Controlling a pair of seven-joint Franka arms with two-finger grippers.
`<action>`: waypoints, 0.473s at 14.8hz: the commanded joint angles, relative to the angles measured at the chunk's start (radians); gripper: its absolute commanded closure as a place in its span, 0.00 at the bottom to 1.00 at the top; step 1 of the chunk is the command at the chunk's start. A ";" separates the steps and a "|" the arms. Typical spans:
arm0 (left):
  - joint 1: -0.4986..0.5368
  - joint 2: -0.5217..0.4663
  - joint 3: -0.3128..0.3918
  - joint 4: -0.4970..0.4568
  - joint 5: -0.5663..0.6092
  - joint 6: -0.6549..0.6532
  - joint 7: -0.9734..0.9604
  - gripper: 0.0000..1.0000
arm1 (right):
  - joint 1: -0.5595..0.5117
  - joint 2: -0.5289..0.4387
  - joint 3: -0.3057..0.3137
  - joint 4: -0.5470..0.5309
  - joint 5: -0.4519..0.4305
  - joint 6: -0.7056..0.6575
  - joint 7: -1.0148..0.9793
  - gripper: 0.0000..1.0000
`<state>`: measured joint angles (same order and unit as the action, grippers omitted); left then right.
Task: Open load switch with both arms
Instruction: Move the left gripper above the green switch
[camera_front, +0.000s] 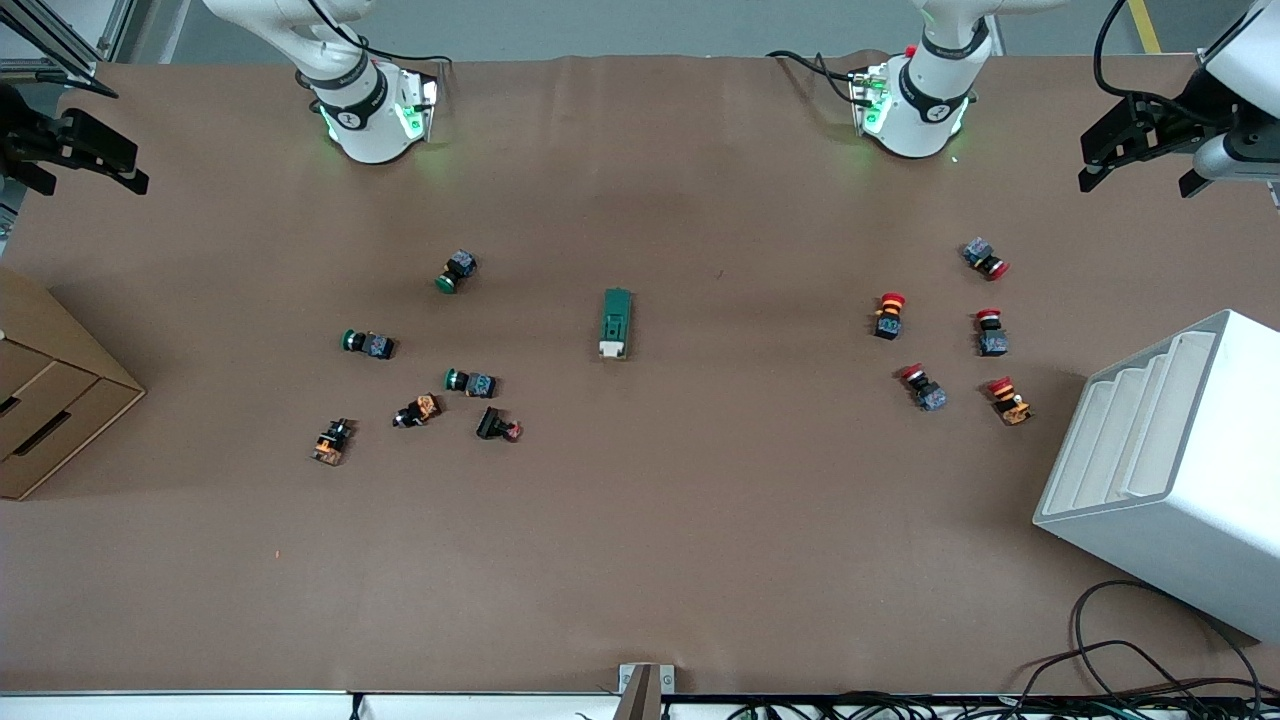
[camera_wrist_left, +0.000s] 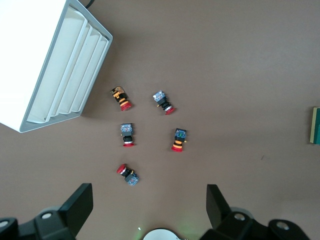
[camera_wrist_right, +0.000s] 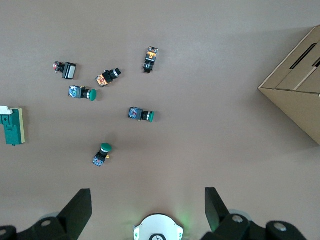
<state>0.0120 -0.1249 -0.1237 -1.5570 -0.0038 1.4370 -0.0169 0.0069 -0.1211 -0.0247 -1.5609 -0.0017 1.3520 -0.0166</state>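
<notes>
Light falls evenly and softly from overhead on the brown counter (camera_front: 640, 560), bright enough that colours read clearly. Shadows are faint and short beside the small parts; a broader soft darkening sits mid-counter between the arm bases. The green base lights (camera_front: 405, 118) throw a small green glow on the counter. The white stepped box (camera_front: 1180, 470) is nearly overexposed in the left wrist view. All 3 views are sharp, without visible blur.

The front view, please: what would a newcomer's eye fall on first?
Probably the dark green load switch, lying alone mid-table with its white tab toward the front camera. Green-capped push-buttons cluster toward the right arm's end, red mushroom buttons toward the left arm's. The left gripper and right gripper wait open above the table's ends.
</notes>
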 joint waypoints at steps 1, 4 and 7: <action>-0.003 -0.002 -0.001 -0.005 -0.005 0.008 0.012 0.00 | -0.015 -0.018 0.008 -0.010 0.012 0.006 0.006 0.00; -0.006 0.001 -0.001 0.003 -0.007 0.008 0.005 0.00 | -0.015 -0.018 0.008 -0.010 0.012 0.009 0.006 0.00; -0.017 0.053 -0.007 0.021 -0.013 0.013 0.008 0.00 | -0.015 -0.018 0.008 -0.011 0.012 0.024 0.006 0.00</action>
<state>0.0053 -0.1161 -0.1260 -1.5569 -0.0038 1.4385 -0.0170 0.0069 -0.1211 -0.0247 -1.5609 -0.0017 1.3637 -0.0166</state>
